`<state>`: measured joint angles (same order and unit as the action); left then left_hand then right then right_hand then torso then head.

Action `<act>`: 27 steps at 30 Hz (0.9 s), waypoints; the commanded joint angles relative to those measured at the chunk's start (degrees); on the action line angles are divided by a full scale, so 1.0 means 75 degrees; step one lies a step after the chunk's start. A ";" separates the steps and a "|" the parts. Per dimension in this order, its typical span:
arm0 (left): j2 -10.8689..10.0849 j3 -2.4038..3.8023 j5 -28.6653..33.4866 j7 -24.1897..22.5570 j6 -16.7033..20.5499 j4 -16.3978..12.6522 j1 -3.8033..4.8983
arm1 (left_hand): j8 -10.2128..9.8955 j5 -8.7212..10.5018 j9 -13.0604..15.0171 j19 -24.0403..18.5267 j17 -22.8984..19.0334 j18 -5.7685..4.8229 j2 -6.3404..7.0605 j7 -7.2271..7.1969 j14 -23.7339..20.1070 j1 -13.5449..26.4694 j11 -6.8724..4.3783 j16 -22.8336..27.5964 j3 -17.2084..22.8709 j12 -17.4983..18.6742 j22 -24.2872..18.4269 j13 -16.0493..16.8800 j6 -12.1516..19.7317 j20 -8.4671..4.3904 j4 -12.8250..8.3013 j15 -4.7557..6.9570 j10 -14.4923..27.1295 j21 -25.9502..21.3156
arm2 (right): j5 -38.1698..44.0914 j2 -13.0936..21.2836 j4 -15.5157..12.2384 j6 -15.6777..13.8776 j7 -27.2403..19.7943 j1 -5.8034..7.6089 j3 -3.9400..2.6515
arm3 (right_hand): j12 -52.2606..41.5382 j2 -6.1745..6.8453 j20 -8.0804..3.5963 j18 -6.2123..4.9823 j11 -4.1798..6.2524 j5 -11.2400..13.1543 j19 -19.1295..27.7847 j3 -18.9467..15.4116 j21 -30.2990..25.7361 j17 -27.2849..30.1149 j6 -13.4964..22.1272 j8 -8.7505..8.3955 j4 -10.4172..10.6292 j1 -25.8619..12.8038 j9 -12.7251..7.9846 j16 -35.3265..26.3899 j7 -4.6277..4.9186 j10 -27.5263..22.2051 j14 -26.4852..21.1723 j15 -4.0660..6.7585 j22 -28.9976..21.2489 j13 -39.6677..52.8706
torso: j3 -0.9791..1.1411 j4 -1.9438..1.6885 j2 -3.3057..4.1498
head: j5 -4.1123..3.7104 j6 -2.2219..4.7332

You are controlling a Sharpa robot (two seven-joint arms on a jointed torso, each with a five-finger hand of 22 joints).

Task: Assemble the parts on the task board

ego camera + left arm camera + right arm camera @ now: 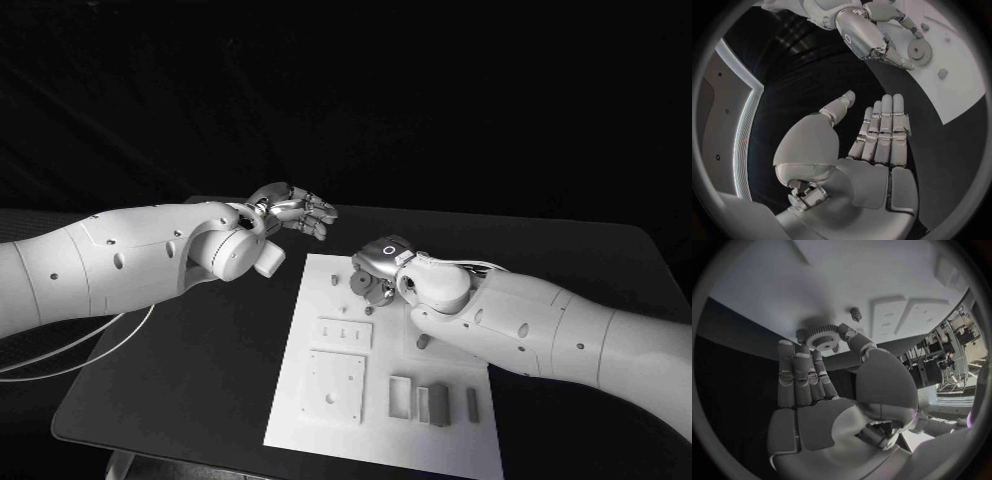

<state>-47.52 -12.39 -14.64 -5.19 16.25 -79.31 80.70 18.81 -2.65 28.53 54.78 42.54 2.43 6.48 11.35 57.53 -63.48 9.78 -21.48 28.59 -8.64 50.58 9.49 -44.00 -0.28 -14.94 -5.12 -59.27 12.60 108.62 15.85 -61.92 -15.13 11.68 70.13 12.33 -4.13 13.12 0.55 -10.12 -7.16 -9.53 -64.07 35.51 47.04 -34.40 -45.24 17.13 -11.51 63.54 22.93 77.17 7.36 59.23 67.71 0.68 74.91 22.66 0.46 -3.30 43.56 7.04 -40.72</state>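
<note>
I'm looking down at a black counter (188,370) with darkness behind it, the white task board (325,405) lying in the middle, its long axis running near to far. My left hand (293,209) is hovering off the board's far-left corner, released, fingers straight and together in its wrist view. My right hand (384,262) is reaching onto the far end, fingertips holding a gear (824,336) above the board. The right wrist view is showing its teeth and a small peg (856,314) beside it.
</note>
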 commanded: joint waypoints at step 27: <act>-0.0002 0.0008 -0.0040 -0.0032 -0.0027 -0.0006 0.0011 | -0.0036 -0.0025 0.0017 0.0026 0.0028 0.0133 0.0081 0.0067 0.0041 -0.0026 -0.0009 0.0045 0.0036 0.0053 0.0015 0.0020 0.0078 -0.0043 -0.0042 0.0007 0.0067 -0.0049 | -0.0005 0.0191 -0.0254 -0.0029 0.0016 -0.0030 0.0008 | 0.0006 0.0238 0.0058 -0.0650 0.0127 -0.0039 0.0194 0.0198 -0.0046 -0.0075 0.0778 -0.0188 0.0608 0.0137 -0.0051 -0.0031 -0.0449 0.0699 -0.0242 -0.0067 0.0149 0.0511 | 0.0007 0.0009 -0.0001 | 0.0004 -0.0026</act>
<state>-47.59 -12.39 -14.72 -5.14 16.25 -79.27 80.70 18.81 -2.65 28.61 54.78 42.66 2.72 6.48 11.35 57.52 -63.48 9.78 -21.48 28.74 -8.42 50.62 9.59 -44.00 -0.28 -15.10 -5.12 -59.27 12.60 108.47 17.17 -63.51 -15.07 11.82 70.04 12.33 -3.48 14.65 1.03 -10.12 -7.17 -9.80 -62.93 36.87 46.80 -34.90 -39.25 15.54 -7.31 64.40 22.47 76.93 3.60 59.21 66.38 0.02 74.91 22.66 0.50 -3.24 43.56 7.08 -40.90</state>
